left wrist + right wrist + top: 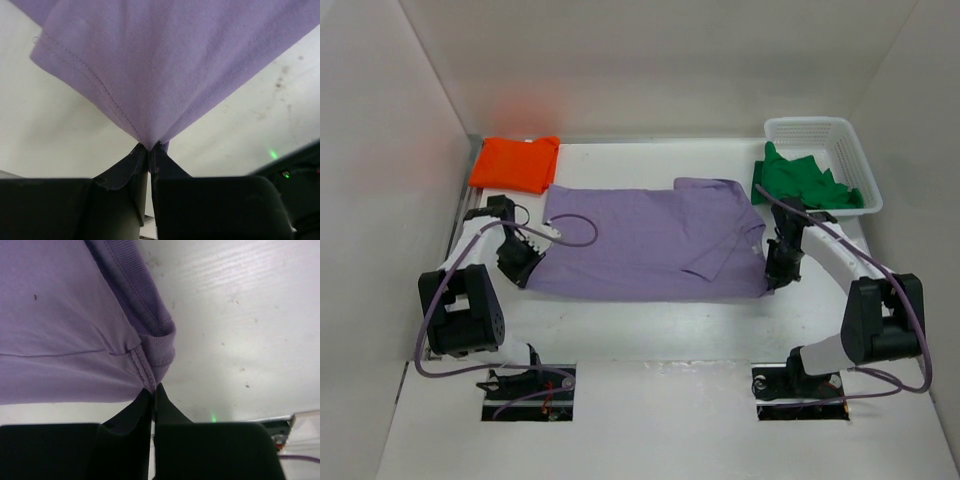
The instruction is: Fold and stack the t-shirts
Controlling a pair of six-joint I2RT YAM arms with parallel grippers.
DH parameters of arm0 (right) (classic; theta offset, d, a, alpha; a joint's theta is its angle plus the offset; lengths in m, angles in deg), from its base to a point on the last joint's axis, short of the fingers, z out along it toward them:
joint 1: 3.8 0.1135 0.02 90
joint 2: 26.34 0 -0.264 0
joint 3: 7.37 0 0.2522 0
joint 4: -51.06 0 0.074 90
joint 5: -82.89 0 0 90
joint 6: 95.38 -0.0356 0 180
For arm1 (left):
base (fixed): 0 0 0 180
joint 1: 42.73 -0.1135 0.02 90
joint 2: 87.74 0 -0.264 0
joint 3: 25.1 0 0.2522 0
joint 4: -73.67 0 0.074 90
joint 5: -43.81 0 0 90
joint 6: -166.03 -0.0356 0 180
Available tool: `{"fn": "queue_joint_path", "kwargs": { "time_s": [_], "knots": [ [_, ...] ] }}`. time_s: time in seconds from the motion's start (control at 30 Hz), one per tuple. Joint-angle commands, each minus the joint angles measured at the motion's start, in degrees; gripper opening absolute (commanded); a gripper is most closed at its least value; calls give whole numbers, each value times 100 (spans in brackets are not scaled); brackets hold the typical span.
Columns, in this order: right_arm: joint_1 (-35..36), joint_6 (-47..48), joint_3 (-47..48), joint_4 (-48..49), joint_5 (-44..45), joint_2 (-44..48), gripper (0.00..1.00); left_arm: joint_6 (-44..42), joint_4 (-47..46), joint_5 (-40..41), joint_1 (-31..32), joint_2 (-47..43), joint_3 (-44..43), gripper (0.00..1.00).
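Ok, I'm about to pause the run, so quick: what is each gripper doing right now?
Left gripper: closed, pinching a hem corner of the purple shirt.
Right gripper: closed, pinching another edge of the same shirt.

The lavender shirt (pixel 645 245) lies spread flat in the middle of the table (pixel 650 330). The orange shirt (pixel 515 163) lies folded at far left, the green shirt (pixel 805 183) crumpled at far right.
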Motion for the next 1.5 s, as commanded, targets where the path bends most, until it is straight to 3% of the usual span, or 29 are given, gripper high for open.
{"fn": "queue_joint_path", "kwargs": {
  "time_s": [0.0, 0.1, 0.3, 0.43, 0.53, 0.67, 0.87, 1.1, 1.23, 1.47],
  "knots": [
    [48, 137, -45, -629, 459, 310, 3, -190, 677, 44, 23, -185, 91, 3],
    [74, 199, -36, -910, 556, 460, 4, -163, 992, 71, 58, -212, 179, 9],
    [154, 269, 192, -1306, 898, 267, 14, -190, 1363, -130, -108, -229, -170, 43],
    [154, 365, 324, -1359, 1136, 310, 40, 387, 628, -1069, -907, 112, -1636, 56],
    [154, 357, 595, -1219, 1040, 530, 45, 1529, 133, -1318, -1050, 840, -2534, 55],
    [250, 260, 1105, -1113, 741, 662, 47, 2366, -8, -1379, -629, 1747, -3028, 52],
    [444, 76, 1291, -684, 644, 601, 47, 2271, -69, -1423, -461, 1669, -2783, 53],
    [558, -205, 1545, 443, 345, -5, 47, 2895, -913, -721, -206, 2021, -3020, 53],
    [900, -241, 1486, 83, 389, -120, 53, 2387, -369, -632, -136, 1486, -2512, 53],
    [1032, -443, 228, 117, 362, 144, 59, 1612, 36, -247, 57, 413, -702, 55]
  ]
}}
